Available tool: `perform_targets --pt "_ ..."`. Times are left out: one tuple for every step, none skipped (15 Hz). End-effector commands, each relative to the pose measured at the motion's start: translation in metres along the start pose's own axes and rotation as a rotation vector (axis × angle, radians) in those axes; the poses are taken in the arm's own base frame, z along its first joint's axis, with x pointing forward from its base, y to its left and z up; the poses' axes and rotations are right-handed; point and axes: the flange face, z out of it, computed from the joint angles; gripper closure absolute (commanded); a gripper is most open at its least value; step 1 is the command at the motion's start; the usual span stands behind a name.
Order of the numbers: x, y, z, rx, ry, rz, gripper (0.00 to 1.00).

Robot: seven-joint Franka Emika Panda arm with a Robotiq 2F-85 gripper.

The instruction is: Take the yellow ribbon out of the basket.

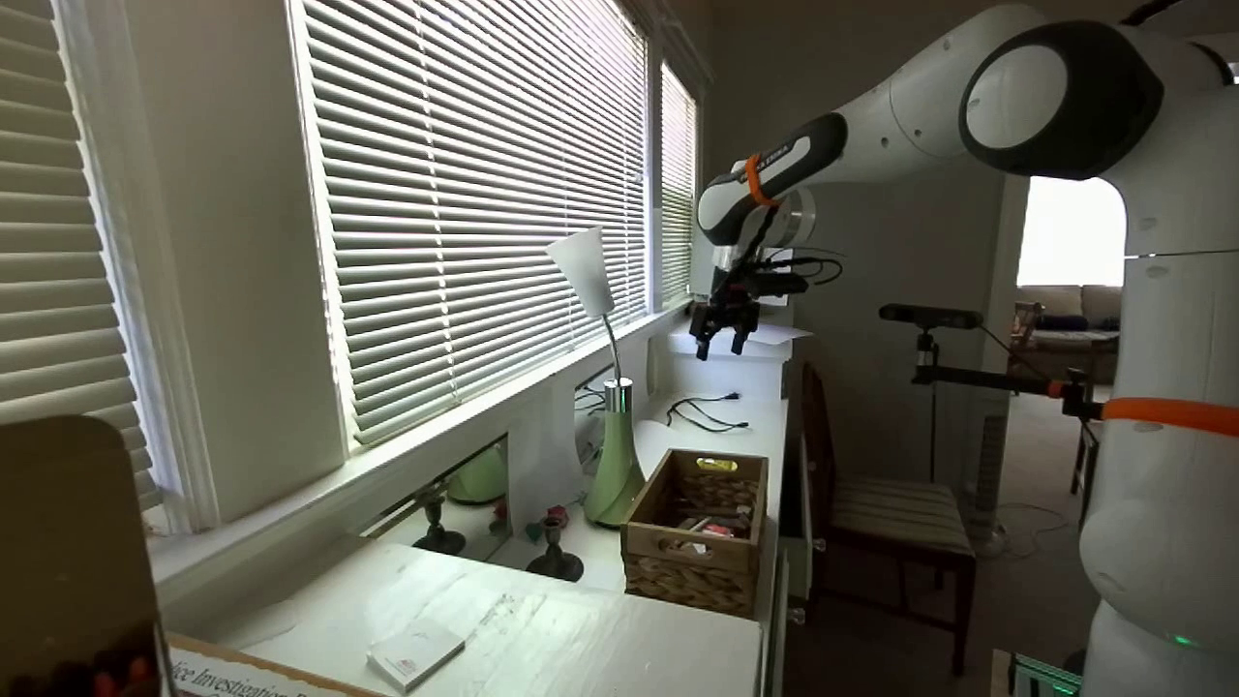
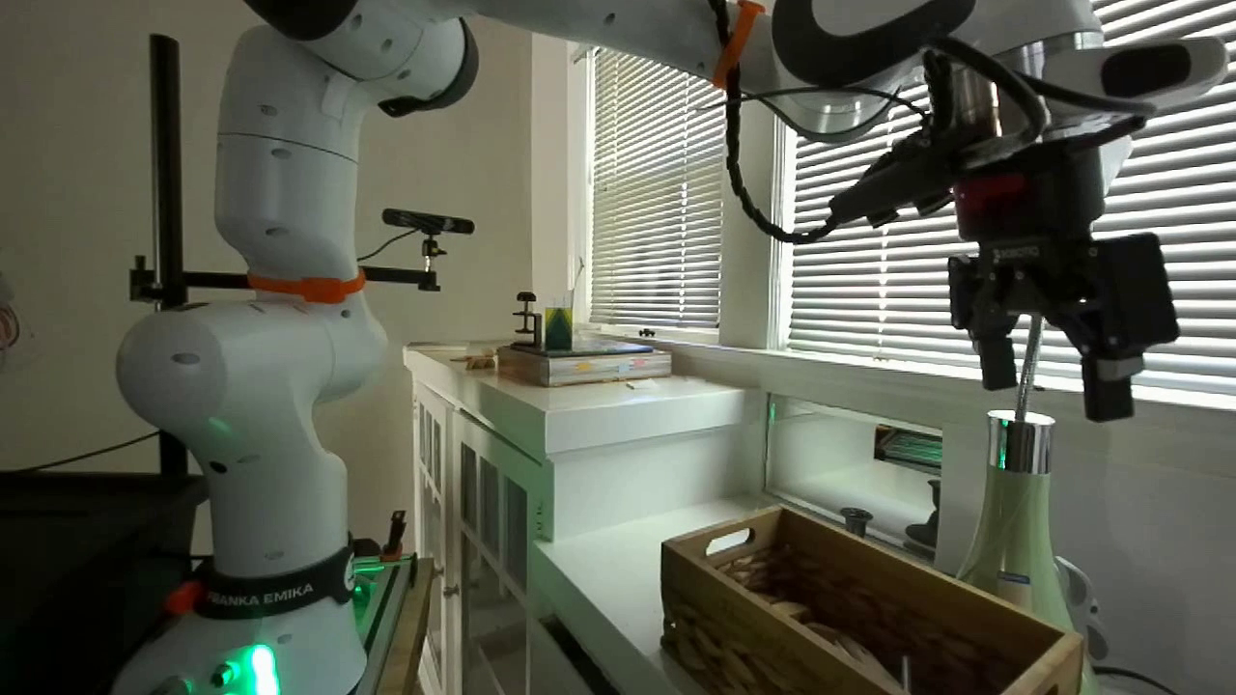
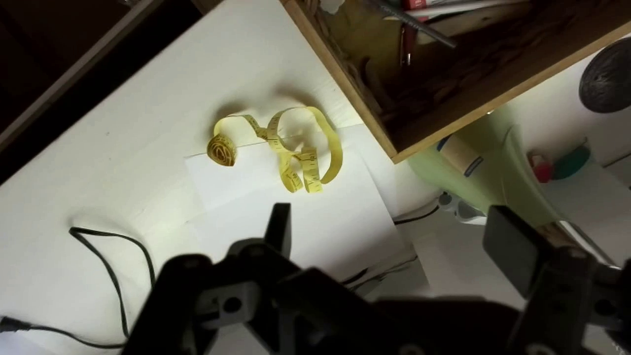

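The yellow ribbon (image 3: 311, 172) looks like a yellow measuring tape with printed marks. In the wrist view it lies in loose loops, with one coiled end, on the white counter and paper, outside the basket (image 3: 340, 81) and near its corner. A bit of yellow shows through the handle hole of the basket (image 1: 687, 581) in an exterior view. In another exterior view the basket (image 2: 715, 632) hides the ribbon. My gripper (image 3: 389, 217) is open and empty, with nothing between its fingers. In both exterior views the gripper (image 1: 720, 350) (image 2: 1057, 386) hangs well above the counter.
A green lamp (image 1: 617, 474) (image 2: 1004, 541) stands beside the basket, close to the window blinds. A black cable (image 3: 106, 266) lies on the counter. Pens and other items (image 3: 419, 22) are in the basket. A candlestick (image 1: 556, 561) stands near the lamp. A chair (image 1: 895, 513) stands beside the counter.
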Motion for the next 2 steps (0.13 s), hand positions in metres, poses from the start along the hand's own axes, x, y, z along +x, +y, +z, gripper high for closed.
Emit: perform_targets --pt "0.0009 0.0015 -0.002 -0.001 0.003 0.001 0.0" --pt "0.0011 0.0017 -0.0017 -0.002 0.003 0.002 0.0"
